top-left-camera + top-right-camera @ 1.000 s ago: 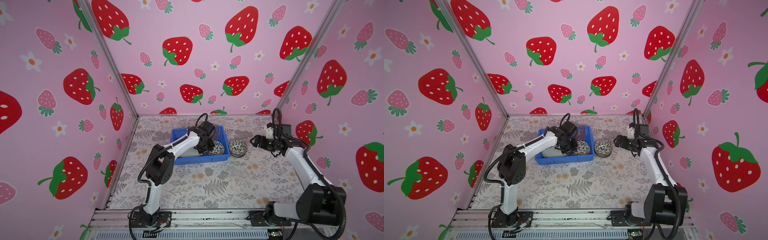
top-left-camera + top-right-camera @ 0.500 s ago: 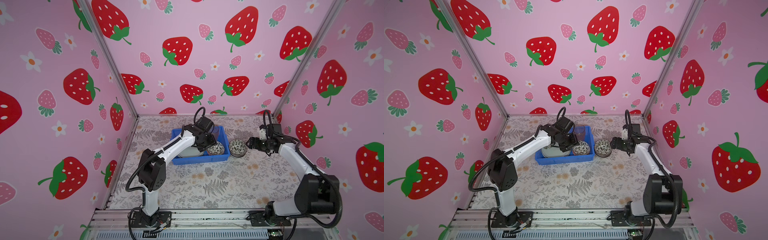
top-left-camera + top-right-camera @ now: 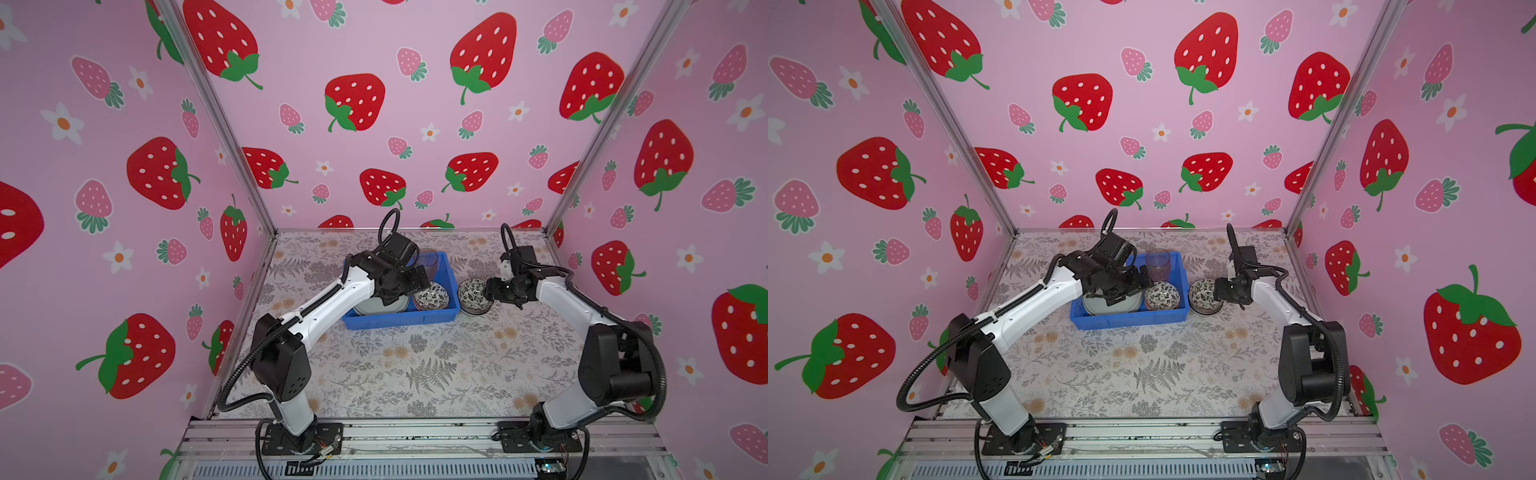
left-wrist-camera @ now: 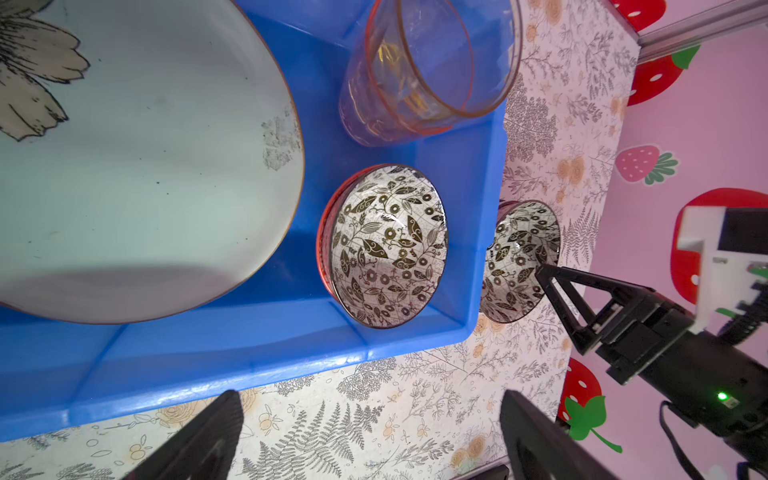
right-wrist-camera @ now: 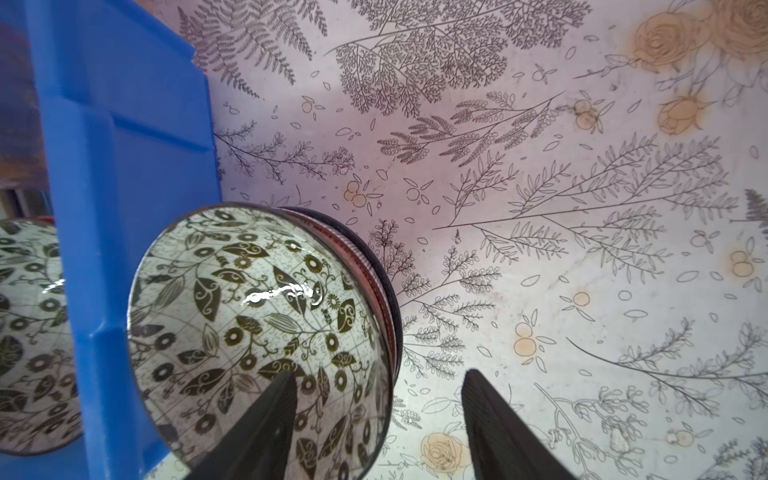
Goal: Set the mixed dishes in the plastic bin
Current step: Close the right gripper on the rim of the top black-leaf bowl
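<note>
**Both top views.** The blue plastic bin (image 3: 399, 322) sits on the floral surface (image 3: 415, 374) at frame centre, just below mid-height.

- **In the bin:** a pale green plate (image 4: 145, 187) with a dark-outlined flower lies at the left end. A tinted clear tumbler (image 3: 1157, 264) stands upright in the far right corner. A small bowl (image 4: 388, 245), orange-red outside and black-and-white leaf-patterned inside, rests in the near right corner.
- **Outside the bin:** a second leaf-patterned bowl (image 5: 257, 324) stands on the surface just right of the bin's right wall. The right wrist view shows further rims beneath it, so it appears to be nested on others.
- **Left gripper** (image 4: 370, 405): hovers over the bin's right part, jaws wide, holding nothing.
- **Right gripper** (image 5: 378, 374): enters from the right, jaws partly apart astride the second bowl's rim. One finger is over the bowl's inside and the other is outside, with neither visibly pressing it.
</note>
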